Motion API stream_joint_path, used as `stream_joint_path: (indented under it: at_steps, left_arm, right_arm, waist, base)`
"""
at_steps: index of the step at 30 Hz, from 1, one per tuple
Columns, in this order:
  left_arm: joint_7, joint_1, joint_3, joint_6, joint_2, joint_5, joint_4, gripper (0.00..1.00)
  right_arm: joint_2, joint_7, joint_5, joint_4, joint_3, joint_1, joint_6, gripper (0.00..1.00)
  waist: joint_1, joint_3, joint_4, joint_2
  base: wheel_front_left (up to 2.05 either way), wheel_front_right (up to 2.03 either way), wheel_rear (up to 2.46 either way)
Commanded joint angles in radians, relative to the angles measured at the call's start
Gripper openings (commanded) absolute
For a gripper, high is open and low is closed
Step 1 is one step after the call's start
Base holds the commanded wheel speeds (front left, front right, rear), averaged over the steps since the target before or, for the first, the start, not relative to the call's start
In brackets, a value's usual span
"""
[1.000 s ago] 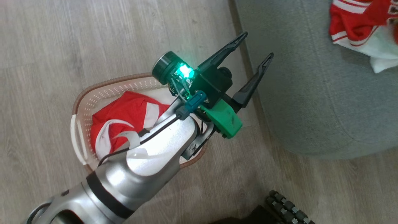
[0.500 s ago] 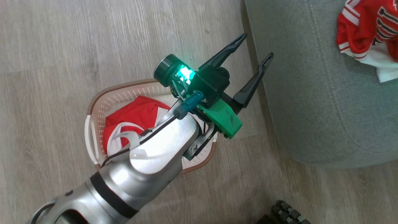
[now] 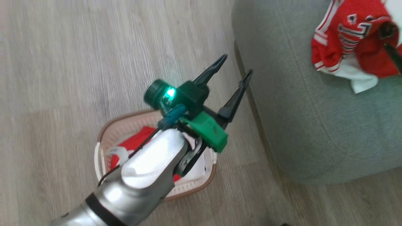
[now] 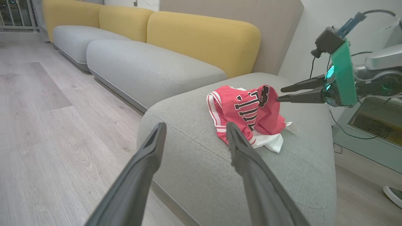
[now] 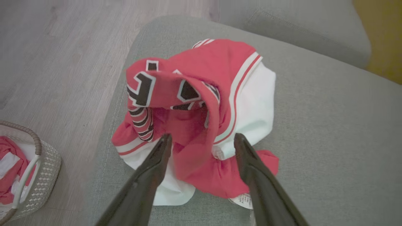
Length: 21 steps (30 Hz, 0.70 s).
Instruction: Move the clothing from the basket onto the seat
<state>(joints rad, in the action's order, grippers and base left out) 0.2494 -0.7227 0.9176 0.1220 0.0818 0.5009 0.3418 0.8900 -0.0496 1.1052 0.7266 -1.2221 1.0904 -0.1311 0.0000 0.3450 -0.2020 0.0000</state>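
The floor [image 3: 78, 62] looks like pale grey wood planks with a matt, grained face, and the seat [image 3: 314, 131] is covered in coarse, matt grey-green woven cloth with a stitched seam. The clothing [image 5: 194, 94] is thin red cloth with a slight sheen and smooth white trim, while the basket [image 5: 44, 163] is cream plastic pierced with small holes under a brown woven-look rim. My left forearm [image 3: 147, 166] wears a glossy silver shell, my left gripper [image 4: 195, 125] has dull dark plastic fingers [image 4: 138, 175], and a matt green plastic cover [image 3: 207, 130] sits at the wrist.
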Motion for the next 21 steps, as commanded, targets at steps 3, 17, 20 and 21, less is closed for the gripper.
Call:
stream_joint_path:
  at_steps: [3,17,20,21]
  left_arm:
    - [0.012,0.028,-0.055,-0.002,0.027,0.013,-0.050,1.00]
    - [0.012,0.184,-0.178,0.046,0.124,0.022,-0.185,1.00]
    - [0.012,0.222,-0.210,0.066,0.142,0.023,-0.215,1.00]
    - [0.012,0.233,-0.219,0.071,0.146,0.023,-0.222,1.00]
  right_arm:
    - [0.070,-0.025,0.009,-0.043,-0.027,0.013,0.000,1.00]
    - [0.150,-0.205,-0.007,-0.173,-0.044,0.018,0.000,1.00]
    - [0.182,-0.211,0.007,-0.230,0.088,-0.029,0.000,1.00]
    - [0.187,-0.212,0.003,-0.248,0.134,-0.055,0.000,1.00]
  waist:
    - [0.0000,-0.107,-0.016,0.0000]
    - [0.0000,-0.242,0.058,0.0000]
    - [0.0000,-0.254,0.104,0.0000]
    - [0.0000,-0.256,0.113,0.0000]
  base:
    - [0.00,0.00,0.00]
    - [0.00,0.00,0.00]
    - [0.00,0.00,0.00]
    - [0.00,0.00,0.00]
